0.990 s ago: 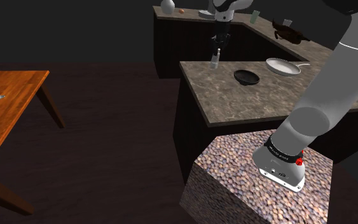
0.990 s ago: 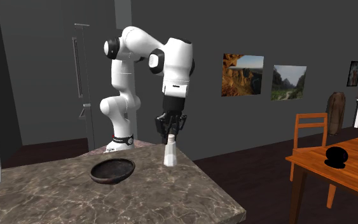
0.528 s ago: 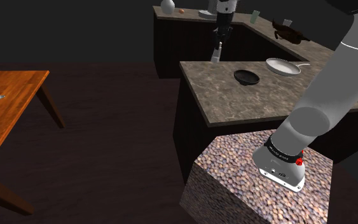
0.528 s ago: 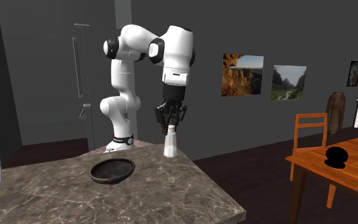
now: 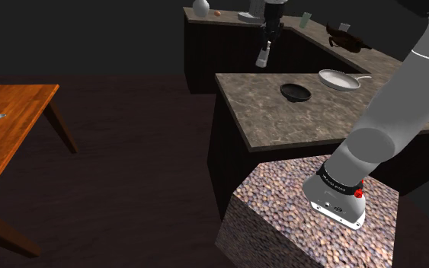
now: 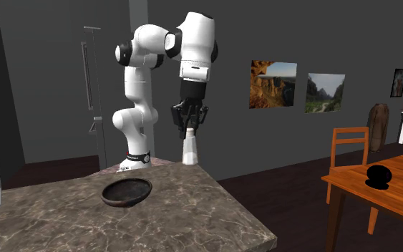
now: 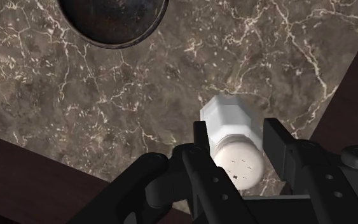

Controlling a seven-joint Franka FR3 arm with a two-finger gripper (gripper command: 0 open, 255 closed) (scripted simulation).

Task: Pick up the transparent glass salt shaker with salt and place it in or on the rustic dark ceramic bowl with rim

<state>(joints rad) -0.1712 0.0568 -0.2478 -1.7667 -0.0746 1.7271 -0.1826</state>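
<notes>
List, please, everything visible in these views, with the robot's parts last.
Pale faceted salt shaker: one, white, held above the counter.
Round rimmed ceramic bowl: one, dark brown, on the counter.
Veined marble counter: one, brown, under the bowl.
Frying pan: one, light grey, on the counter near the bowl.
Wooden table: one, orange-brown, second exterior view's right.
Wooden chair: one, orange-brown, beside that table.
Landscape pictures: two, on the grey wall.
Speckled box stand: one, brown, shoulder view's lower right.
Franka arm: one, white, on the stand.
End effector: one, black, shut on the shaker.

Shoulder view behind stand (image 5: 281, 209), second exterior opposite across counter (image 6: 192, 215), wrist overhead; bowl (image 6: 124, 198) in all 3.
</notes>
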